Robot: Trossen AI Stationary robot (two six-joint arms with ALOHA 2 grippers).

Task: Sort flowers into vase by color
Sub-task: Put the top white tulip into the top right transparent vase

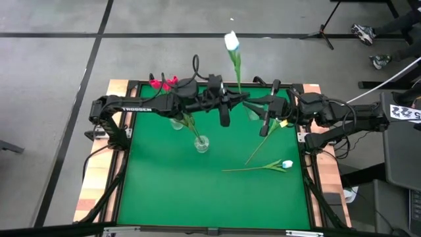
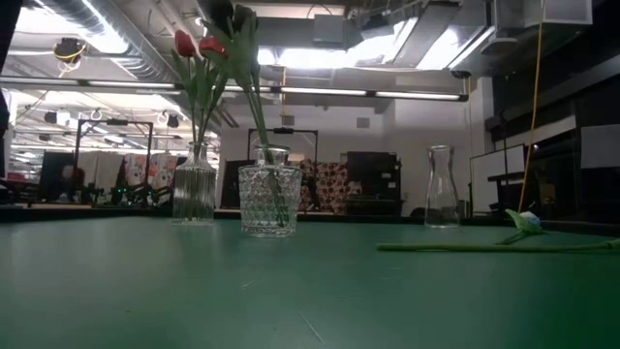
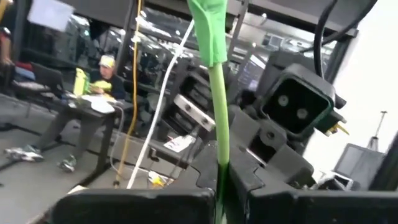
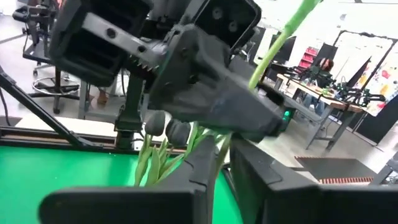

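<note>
Two dark grippers meet above the green table's (image 1: 217, 197) far edge, and we find the left gripper (image 3: 219, 186) clamped and the right gripper (image 4: 222, 163) opening on the upright green stem of a white tulip (image 1: 231, 41). We note another white tulip (image 1: 287, 164) lying flat near the right side, with a cut-glass vase (image 1: 201, 144) standing mid-table.

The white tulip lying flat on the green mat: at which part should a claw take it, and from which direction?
Take the white tulip at mid-stem, coming straight down from above. It lies flat on the green mat, with its long thin stem bare and clear on both sides; the small head looks easy to crush.
</note>
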